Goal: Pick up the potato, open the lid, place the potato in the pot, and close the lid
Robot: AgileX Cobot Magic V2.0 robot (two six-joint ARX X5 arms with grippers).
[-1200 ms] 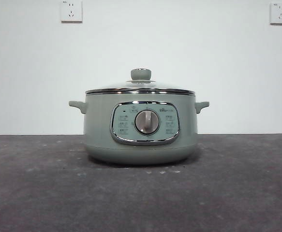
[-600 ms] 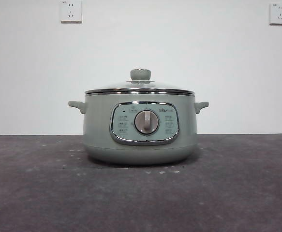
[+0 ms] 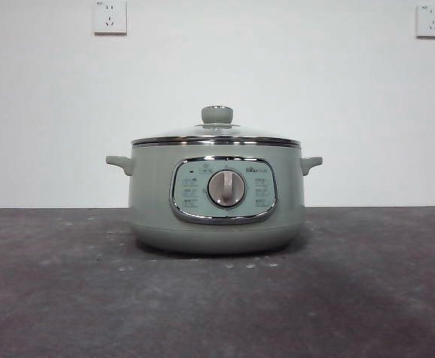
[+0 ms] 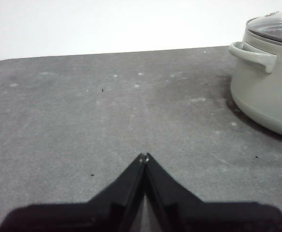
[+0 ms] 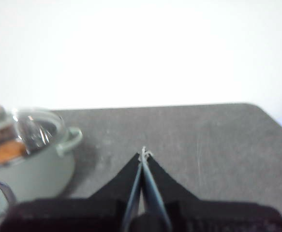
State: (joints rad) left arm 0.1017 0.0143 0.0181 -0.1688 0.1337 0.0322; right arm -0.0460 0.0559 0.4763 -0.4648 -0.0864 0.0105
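Note:
The sage-green pot (image 3: 217,198) stands in the middle of the dark table, dial facing the front view. The glass lid (image 3: 216,135) with its green knob sits on the pot. In the right wrist view the pot (image 5: 32,164) shows with the lid (image 5: 34,128) on it, and an orange-brown potato (image 5: 9,151) shows through the glass, inside the pot. My left gripper (image 4: 144,157) is shut and empty over bare table, well apart from the pot (image 4: 266,92). My right gripper (image 5: 144,153) is shut and empty, off to the pot's other side.
Dark grey tabletop (image 3: 217,313) stretches around the pot. A white wall with two sockets (image 3: 110,16) stands behind. The table's far edge and a rounded corner show in the left wrist view (image 4: 0,65).

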